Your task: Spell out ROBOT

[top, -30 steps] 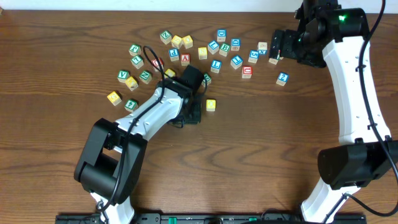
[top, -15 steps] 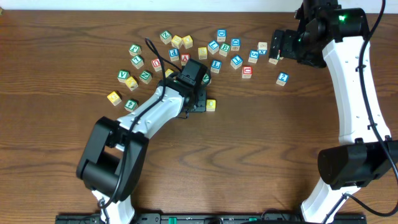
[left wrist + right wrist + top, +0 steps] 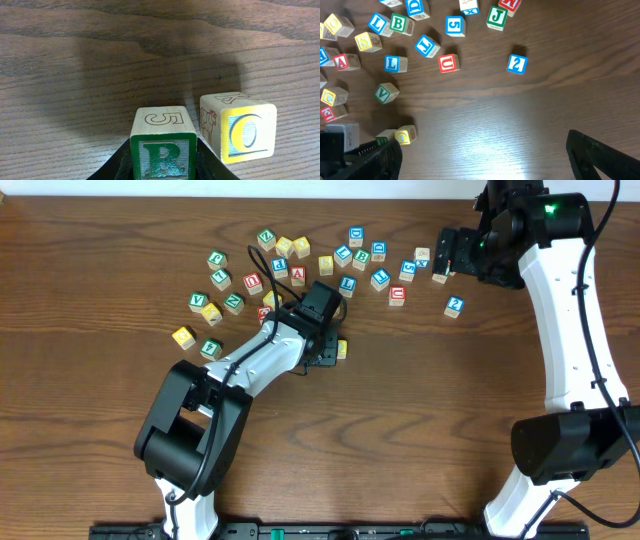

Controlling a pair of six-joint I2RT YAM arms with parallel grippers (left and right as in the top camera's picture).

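Overhead, shows the left gripper (image 3: 322,350) low on the wood-grain table (image 3: 420,430) beside the yellow O cube (image 3: 341,348), the right gripper (image 3: 445,260) spread wide, empty. At the left wrist, finds dark jaws clamped on the green-framed wooden R cube (image 3: 163,155), "5" on top, just beside the O cube with its cow drawing. At the right wrist, reads green B cube (image 3: 397,23), red U cube (image 3: 448,63), blue 2 cube (image 3: 517,64).

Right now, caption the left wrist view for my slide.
Left tool holds the green R cube beside a yellow-faced cube on the wooden table.
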